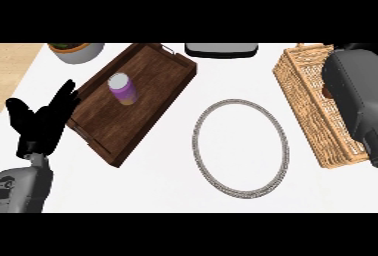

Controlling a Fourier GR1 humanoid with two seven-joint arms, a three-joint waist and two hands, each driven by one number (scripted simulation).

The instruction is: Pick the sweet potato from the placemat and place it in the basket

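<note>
Both sides hemmed: tray left, basket right, placemat between.

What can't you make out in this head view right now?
Sweet potato: none shows on the placemat; the right forearm covers much of the basket inside.
Right hand: its state, lost behind that forearm near the right edge.
Plant pot and dark flat object: cut off by the top edge.
</note>
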